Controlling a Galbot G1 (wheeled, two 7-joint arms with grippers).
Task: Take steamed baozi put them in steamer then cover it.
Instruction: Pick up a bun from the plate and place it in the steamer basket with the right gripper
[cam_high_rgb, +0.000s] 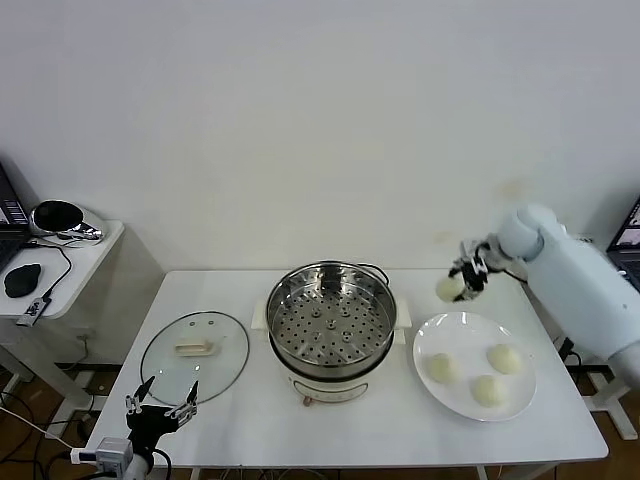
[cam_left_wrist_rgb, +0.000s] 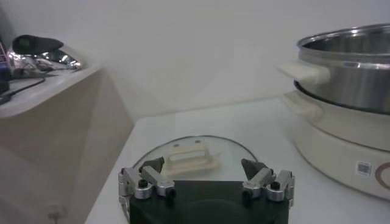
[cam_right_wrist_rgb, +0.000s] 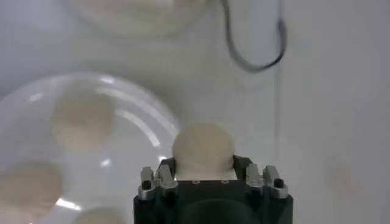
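Low at the tabletop's (cam_high_rgb: 250, 420) near edge, the left claw (cam_high_rgb: 160, 408) hangs spread beside the glass cover (cam_high_rgb: 195, 345); the steamer (cam_high_rgb: 331, 318) stands uncovered; the right claw (cam_high_rgb: 462, 282), arm bent inward, pinches one baozi (cam_high_rgb: 450, 288) above the plate (cam_high_rgb: 474, 365).

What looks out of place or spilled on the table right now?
Nothing stands out. The right end effector holds one baozi above the plate; three more sit on it. The steamer stands upright and empty, and its glass lid lies flat near the open left end effector.
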